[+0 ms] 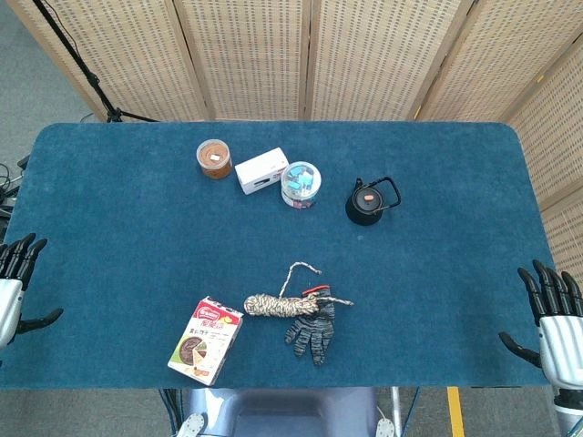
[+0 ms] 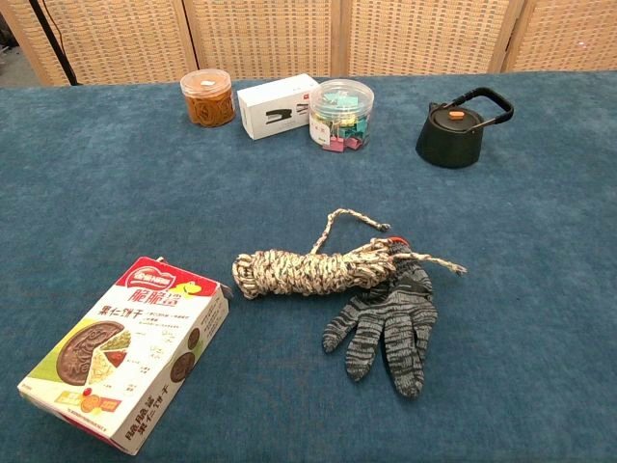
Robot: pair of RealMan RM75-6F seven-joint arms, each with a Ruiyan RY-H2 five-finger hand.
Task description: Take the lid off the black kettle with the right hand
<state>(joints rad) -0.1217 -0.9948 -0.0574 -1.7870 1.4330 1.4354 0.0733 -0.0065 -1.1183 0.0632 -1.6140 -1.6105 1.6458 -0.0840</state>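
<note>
Lidded kettle point(image 1: 369, 202) well apart from table edges

The snack box point(image 2: 125, 367) bears Chinese print, only the finest too small to read.

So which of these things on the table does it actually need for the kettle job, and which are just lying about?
Needed:
black kettle
its lid, still on
right hand, at the table edge

Lying about:
rope bundle
grey glove
biscuit box
white box
clip jar
brown jar

Bright, even, diffuse light; soft short shadows, sharp focus, no glare.
</note>
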